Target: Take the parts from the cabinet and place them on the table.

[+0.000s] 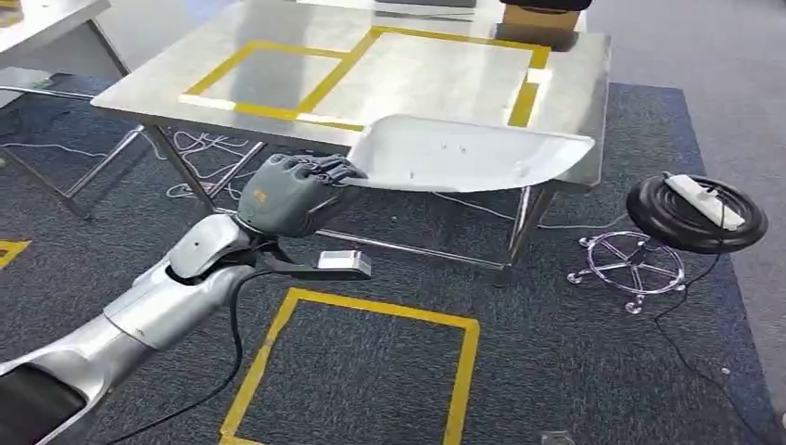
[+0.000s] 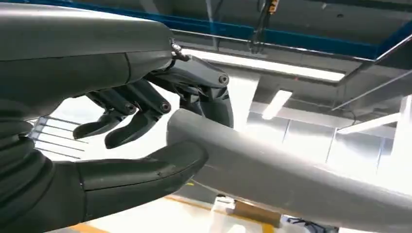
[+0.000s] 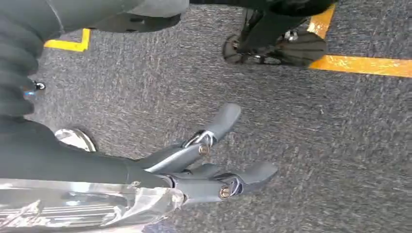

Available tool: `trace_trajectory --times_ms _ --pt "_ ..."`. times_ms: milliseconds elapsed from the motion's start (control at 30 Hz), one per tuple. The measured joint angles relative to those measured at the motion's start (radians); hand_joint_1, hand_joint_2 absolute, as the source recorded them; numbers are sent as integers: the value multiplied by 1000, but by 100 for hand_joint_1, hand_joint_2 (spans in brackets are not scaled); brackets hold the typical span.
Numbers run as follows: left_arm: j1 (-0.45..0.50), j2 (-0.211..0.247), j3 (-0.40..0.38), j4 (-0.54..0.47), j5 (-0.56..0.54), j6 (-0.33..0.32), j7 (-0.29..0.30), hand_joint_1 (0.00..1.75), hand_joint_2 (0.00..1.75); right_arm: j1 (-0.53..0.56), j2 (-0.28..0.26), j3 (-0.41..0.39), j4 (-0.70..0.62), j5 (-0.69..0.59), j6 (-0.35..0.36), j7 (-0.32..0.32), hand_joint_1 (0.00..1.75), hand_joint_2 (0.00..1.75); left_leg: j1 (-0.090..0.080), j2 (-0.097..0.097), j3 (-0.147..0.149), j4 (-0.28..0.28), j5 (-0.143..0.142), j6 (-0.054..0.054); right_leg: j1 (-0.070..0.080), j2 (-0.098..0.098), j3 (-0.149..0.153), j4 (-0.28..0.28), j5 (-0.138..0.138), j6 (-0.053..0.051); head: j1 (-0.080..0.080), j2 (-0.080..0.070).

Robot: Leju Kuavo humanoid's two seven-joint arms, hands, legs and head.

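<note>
Fingers of the left hand clamp one end of the white part; its long overhang beyond them could lever loose above the table. Right hand hangs, fingers apart.

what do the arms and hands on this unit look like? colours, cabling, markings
Left arm: smooth silver shells in segments, a black cable looping under the forearm, a small silver camera box on a dark bracket at the wrist. Left hand: dark grey, small orange mark on its back, darker jointed fingers with bare pins. Right hand: dark grey fingers, glossy silver forearm shell.
</note>
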Motion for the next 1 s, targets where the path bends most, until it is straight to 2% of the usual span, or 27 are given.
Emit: trace_trajectory --times_ms 33,67,100,133,167,200,233,300,333,367,433,467,700,1000 --pt "-1 0 0 0 0 0 0 175 175 0 0 0 0 0 0 -1 0 175 0 -3 1 3 -3 -6 -3 2 41 -85 38 4 1 0" --pt "-2 0 0 0 0 0 0 175 175 -2 1 0 0 0 0 -1 0 175 -6 -6 -5 9 -4 -14 -3 12 58 -113 24 4 6 0" --pt "-2 0 0 0 0 0 0 175 175 -2 2 0 0 0 1 -1 0 175 -7 -7 -8 10 -1 -18 -5 11 53 -115 29 -8 3 0" --pt "-2 0 0 0 0 0 0 175 175 -1 2 0 0 0 1 -1 0 175 -7 -7 -9 9 -2 -16 -7 12 52 -117 33 -10 2 0" --pt "-2 0 0 0 1 -2 0 175 175 0 2 0 0 0 0 0 0 175 -7 -7 -10 8 4 -3 -5 14 51 -117 34 -9 3 0" --pt "-2 2 0 0 6 -6 0 175 175 0 2 -1 0 0 0 -1 0 175 -7 -7 -9 7 3 4 -4 16 50 -117 35 -11 2 0" --pt "-3 2 0 0 11 -15 -3 175 175 -1 2 0 0 0 0 -1 0 175 -7 -6 -7 5 5 7 -2 18 50 -117 35 -12 3 0" --pt "-3 0 0 0 27 -36 -11 175 175 -1 2 0 0 0 2 -3 0 175 -7 -5 -5 -1 7 4 0 19 49 -116 34 -21 2 0" --pt "-3 0 0 0 31 -40 -14 175 175 -1 2 0 0 -1 2 -3 0 175 -6 -5 -4 -4 9 1 0 19 48 -116 34 -22 3 0" --pt "-4 0 0 0 35 -44 -16 175 175 -1 2 0 0 -1 2 -4 0 175 -6 -5 -4 -7 11 -6 1 18 47 -116 34 -24 3 0" --pt "-4 0 0 0 39 -51 -19 175 175 -2 2 0 0 -1 2 -4 0 175 -3 -5 -4 -11 12 -29 2 17 45 -115 34 -26 3 0" --pt "-4 0 0 0 39 -53 -21 175 175 -2 2 0 0 -1 3 -5 0 175 -2 -5 -5 -11 13 -32 3 17 45 -115 35 -27 3 0" --pt "-4 6 -8 0 40 -70 -48 175 175 -2 2 0 0 0 3 -6 0 175 -4 -5 -6 -10 12 -34 1 16 46 -116 37 -28 3 0" --pt "-15 9 -21 1 45 -89 -32 175 175 -2 2 0 0 0 3 -6 0 175 -6 -5 -8 -7 13 -32 -1 16 46 -117 39 -25 4 0"
